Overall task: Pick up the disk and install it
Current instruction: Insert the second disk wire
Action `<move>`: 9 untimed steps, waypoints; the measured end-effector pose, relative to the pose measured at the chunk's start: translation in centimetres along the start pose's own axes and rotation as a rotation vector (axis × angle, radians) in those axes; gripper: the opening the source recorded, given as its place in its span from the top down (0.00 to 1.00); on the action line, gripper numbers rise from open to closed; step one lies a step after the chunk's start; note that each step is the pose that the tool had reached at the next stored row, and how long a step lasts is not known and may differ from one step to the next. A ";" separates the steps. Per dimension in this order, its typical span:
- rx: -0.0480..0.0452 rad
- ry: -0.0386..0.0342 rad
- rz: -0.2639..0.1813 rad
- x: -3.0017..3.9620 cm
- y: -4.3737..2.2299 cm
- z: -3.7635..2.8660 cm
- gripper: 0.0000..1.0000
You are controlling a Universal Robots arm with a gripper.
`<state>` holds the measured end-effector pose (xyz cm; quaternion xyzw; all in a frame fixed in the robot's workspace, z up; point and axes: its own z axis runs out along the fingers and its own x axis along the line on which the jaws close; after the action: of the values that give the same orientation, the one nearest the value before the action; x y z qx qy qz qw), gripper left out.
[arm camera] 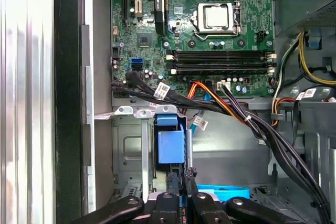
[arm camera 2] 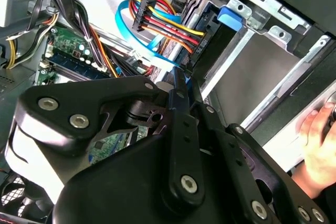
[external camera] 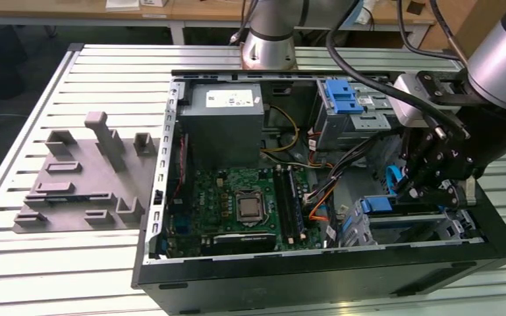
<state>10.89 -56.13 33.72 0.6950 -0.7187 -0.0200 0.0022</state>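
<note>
Gripper (external camera: 436, 191): inside open computer case (external camera: 235, 266), over drive cage (arm camera: 131, 145) (far from motherboard (external camera: 235, 204)); fingers nearly closed, held item indiscernible.

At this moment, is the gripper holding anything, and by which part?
It cannot be told for sure: the gripper is down in the case by the drive bay, closed on a thin blue edge, possibly the disk's bracket.

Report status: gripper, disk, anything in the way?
Gripper down at the drive bay, shut on the disk by its blue bracket. Disk mostly hidden. Cable bundle crosses close by; person's hand beside the case.
</note>
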 end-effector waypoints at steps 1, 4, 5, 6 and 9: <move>-0.0003 -0.0002 0.000 -0.01 -0.01 0.03 0.84; -0.0011 -0.0002 0.000 -0.09 -0.04 0.09 0.84; -0.0016 -0.0002 0.000 -0.11 -0.08 0.11 0.84; -0.0021 0.0001 0.000 -0.12 -0.12 0.11 0.84; -0.0032 0.0003 0.000 -0.13 -0.17 0.14 0.84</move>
<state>11.07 -56.00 33.58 0.6950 -0.7187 -0.0211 0.0034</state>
